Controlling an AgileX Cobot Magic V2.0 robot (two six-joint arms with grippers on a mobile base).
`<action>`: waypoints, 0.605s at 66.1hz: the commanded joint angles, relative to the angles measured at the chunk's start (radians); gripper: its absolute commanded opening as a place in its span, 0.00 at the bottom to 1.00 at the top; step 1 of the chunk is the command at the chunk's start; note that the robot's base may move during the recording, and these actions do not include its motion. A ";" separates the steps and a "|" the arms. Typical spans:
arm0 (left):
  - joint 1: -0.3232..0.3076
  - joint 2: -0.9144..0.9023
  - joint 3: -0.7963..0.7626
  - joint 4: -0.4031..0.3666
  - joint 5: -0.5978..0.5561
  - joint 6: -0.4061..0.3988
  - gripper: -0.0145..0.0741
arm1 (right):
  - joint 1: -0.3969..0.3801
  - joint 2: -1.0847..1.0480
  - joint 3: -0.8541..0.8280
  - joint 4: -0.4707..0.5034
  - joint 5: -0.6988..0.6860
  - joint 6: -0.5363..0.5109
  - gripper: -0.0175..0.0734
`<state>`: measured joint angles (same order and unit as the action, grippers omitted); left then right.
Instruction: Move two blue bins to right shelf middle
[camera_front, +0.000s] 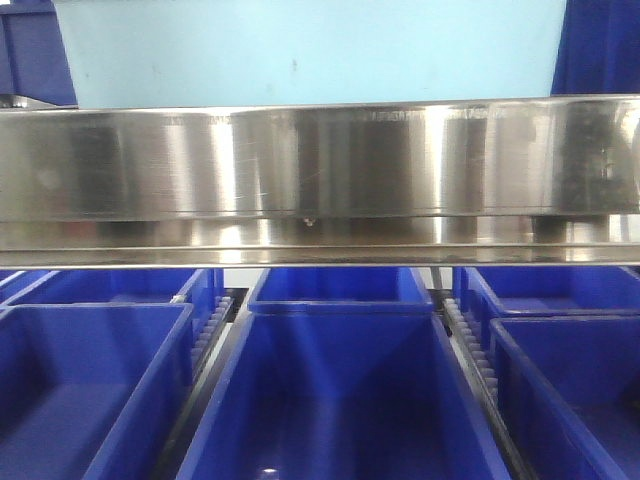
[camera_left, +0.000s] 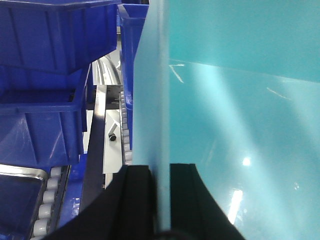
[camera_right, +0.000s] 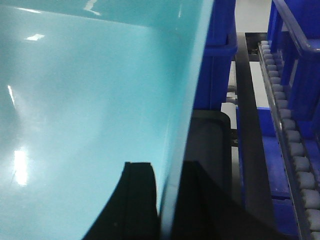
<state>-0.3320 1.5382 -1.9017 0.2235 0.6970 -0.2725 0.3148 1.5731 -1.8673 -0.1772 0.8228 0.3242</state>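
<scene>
While the left gripper (camera_left: 160, 172) clamps one side wall of the aqua bin (camera_left: 240, 125) and the right gripper (camera_right: 167, 175) clamps the opposite wall, each with one finger inside and one outside, the bin shows just above the shiny shelf rail (camera_front: 320, 160), with royal-blue bins (camera_front: 340, 390) on the level below.
</scene>
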 joint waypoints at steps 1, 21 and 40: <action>-0.015 -0.015 -0.015 -0.079 -0.097 -0.012 0.04 | 0.007 -0.002 -0.007 0.015 -0.046 -0.021 0.01; -0.015 -0.015 -0.015 -0.079 -0.097 -0.012 0.04 | 0.007 -0.002 -0.007 0.015 -0.046 -0.021 0.01; -0.015 -0.015 -0.015 -0.079 -0.088 -0.012 0.04 | 0.007 -0.002 -0.007 0.015 -0.048 -0.021 0.01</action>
<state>-0.3320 1.5382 -1.9017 0.2235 0.6970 -0.2725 0.3148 1.5731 -1.8673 -0.1772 0.8228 0.3242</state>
